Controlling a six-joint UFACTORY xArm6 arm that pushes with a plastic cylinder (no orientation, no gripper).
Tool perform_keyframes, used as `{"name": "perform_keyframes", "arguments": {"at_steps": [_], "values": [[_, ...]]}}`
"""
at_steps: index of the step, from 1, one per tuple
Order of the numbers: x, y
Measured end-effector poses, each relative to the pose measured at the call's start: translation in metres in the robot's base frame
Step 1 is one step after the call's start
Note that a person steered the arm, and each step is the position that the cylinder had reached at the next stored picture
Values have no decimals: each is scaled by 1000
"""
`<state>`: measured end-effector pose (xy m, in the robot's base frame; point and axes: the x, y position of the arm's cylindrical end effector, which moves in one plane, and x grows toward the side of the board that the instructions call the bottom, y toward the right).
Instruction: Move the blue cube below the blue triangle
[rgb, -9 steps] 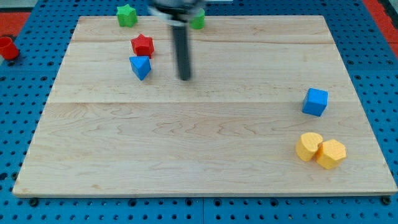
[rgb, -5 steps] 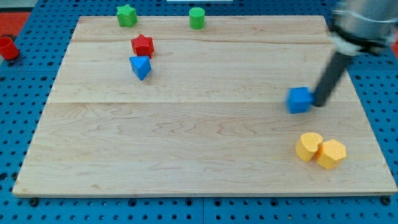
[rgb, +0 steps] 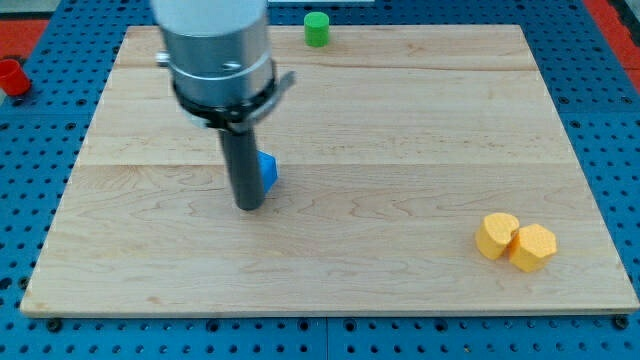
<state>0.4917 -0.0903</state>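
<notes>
My rod comes down from the large grey arm body at the view's upper left, and my tip (rgb: 248, 205) rests on the wooden board (rgb: 400, 250) left of centre. The blue cube (rgb: 267, 170) shows only as a small blue edge just right of the rod, touching it or nearly so; the rod hides most of it. The blue triangle is hidden behind the arm body.
A green cylinder (rgb: 316, 28) stands at the board's top edge. Two yellow blocks (rgb: 497, 235) (rgb: 532, 247) sit touching at the lower right. A red cylinder (rgb: 12, 76) lies off the board at the far left. The red star and green star are hidden by the arm.
The rod swept from the board's right side to left of centre, and the blue cube moved left with it. The arm now covers the blue triangle, red star and green star.
</notes>
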Motion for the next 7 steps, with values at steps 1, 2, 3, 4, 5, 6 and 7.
{"name": "perform_keyframes", "arguments": {"at_steps": [1,2,3,4,5,6,7], "values": [[6,-9],[41,37],[13,65],[-13,-2],[-25,-45],[8,-22],[1,113]]}}
